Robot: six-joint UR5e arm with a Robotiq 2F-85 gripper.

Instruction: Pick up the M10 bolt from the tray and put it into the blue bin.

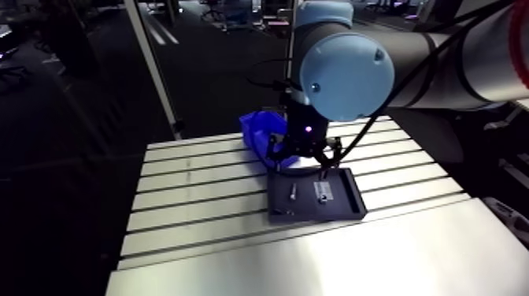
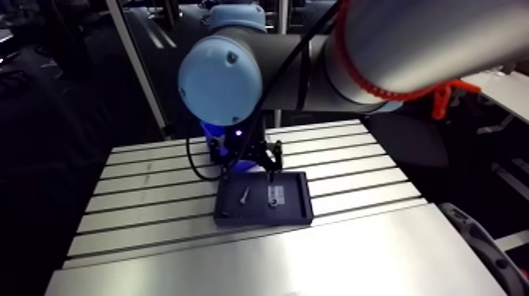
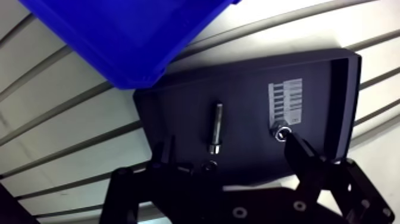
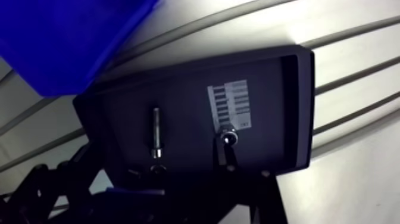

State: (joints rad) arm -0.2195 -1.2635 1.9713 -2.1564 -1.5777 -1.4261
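While the black two-finger claw (image 3: 229,149) hangs open above the dark rectangular tray (image 3: 178,113), centre it over the slim silver M10 bolt (image 3: 216,126) lying flat there, then close across the shank, clear of the small silver fastener (image 3: 280,131).

Arm view looks down from afar; wrist view close above shared tray (image 3: 250,77).

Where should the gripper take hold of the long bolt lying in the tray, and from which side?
Grip the bolt at mid-shank, coming straight down from above, with the gripper closing across its length. It lies flat on the tray floor, clear of the walls and of the small fastener beside the label, so both sides seem free.
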